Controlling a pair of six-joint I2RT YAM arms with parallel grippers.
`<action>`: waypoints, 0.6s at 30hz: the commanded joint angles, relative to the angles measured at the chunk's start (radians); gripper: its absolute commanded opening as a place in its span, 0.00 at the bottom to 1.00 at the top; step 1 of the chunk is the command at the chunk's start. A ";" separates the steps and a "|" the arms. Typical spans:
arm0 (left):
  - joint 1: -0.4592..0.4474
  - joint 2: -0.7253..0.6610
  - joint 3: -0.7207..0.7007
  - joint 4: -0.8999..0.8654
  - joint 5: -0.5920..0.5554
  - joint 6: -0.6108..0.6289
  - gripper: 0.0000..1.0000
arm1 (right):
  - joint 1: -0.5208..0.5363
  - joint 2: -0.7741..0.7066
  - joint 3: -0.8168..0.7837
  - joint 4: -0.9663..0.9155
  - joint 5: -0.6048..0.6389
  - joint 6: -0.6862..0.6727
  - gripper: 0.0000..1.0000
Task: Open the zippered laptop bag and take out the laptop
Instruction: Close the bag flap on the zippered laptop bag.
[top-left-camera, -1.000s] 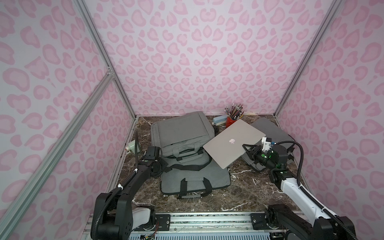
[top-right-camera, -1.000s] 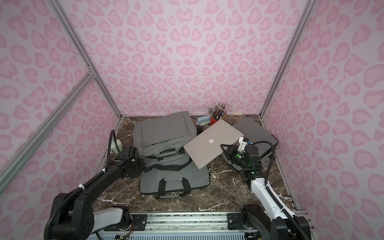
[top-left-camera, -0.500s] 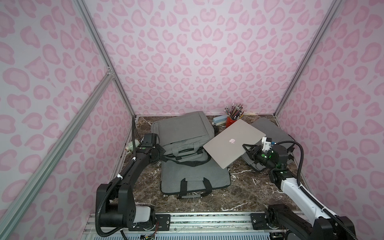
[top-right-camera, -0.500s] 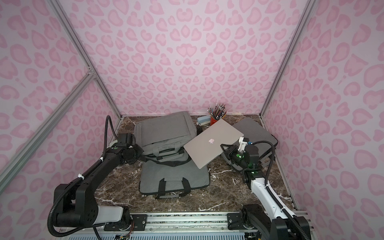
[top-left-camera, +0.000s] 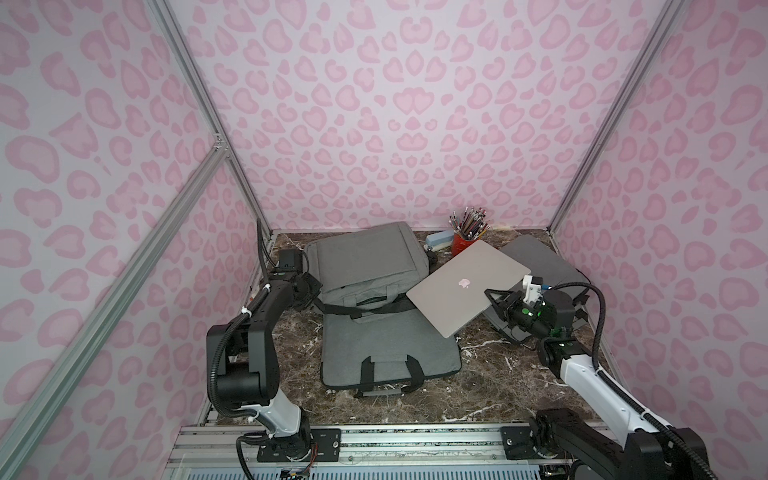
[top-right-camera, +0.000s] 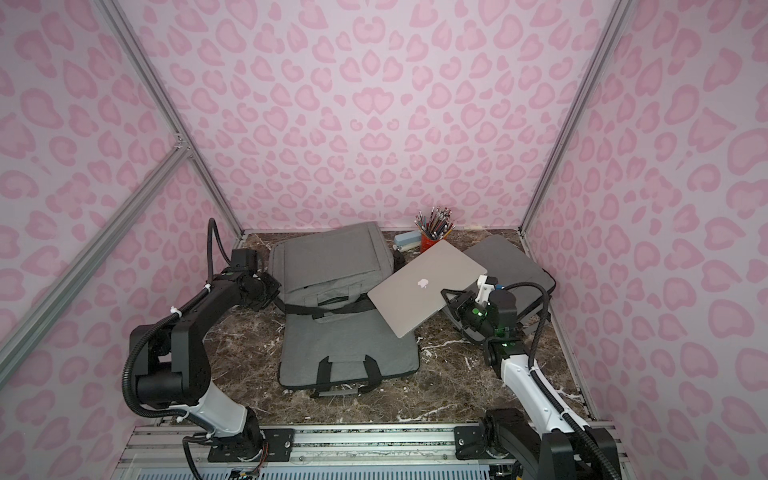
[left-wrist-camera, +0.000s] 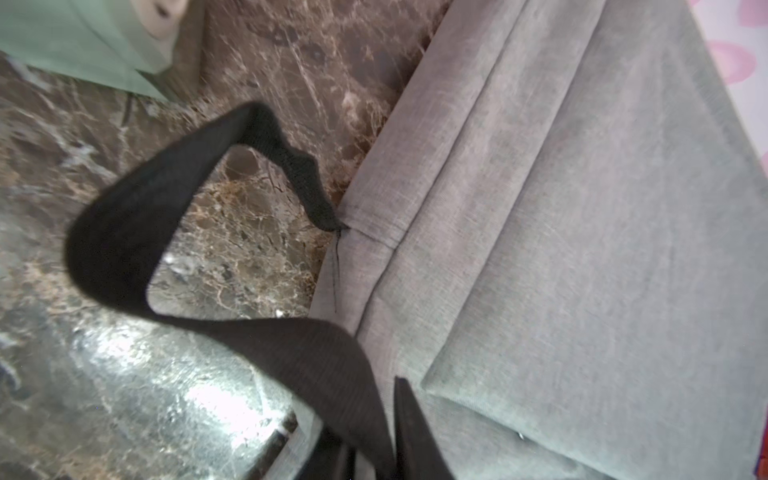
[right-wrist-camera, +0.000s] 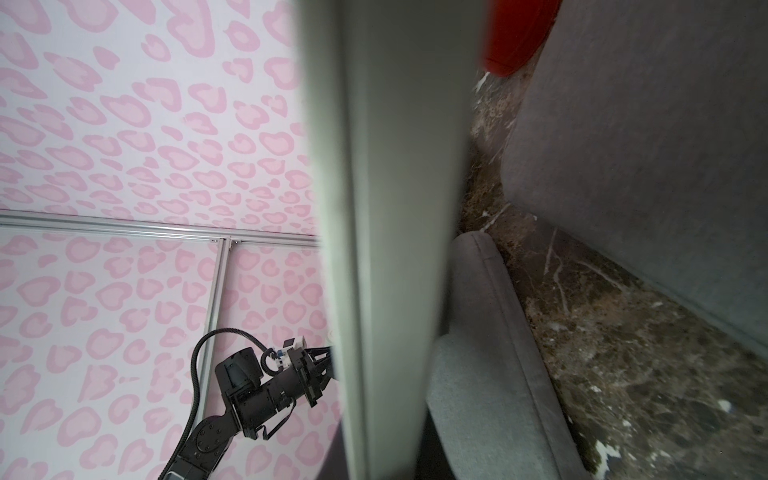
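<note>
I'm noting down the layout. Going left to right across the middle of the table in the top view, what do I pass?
In a top view: left gripper → laptop bag → laptop → dark grey case.

The dark brown marble tabletop (top-left-camera: 490, 374) carries two grey laptop bags (top-left-camera: 386, 345) at its centre. They overlap, one toward 12 o'clock and one toward 6. At 1 o'clock stands a red cup of pencils (top-left-camera: 461, 245), with a pale blue case (top-left-camera: 438, 240) just beside it at its 9 o'clock. A dark grey sleeve (top-left-camera: 536, 257) lies at 2 o'clock.
</note>
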 joint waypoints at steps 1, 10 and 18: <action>0.003 0.043 0.028 -0.009 -0.001 0.047 0.33 | -0.003 -0.002 0.001 0.150 -0.033 -0.008 0.00; 0.007 0.010 0.034 -0.086 0.014 0.127 0.68 | -0.010 0.010 -0.002 0.151 -0.046 -0.016 0.00; 0.007 -0.078 -0.136 -0.038 0.107 0.072 0.74 | -0.015 0.036 -0.010 0.181 -0.056 -0.007 0.00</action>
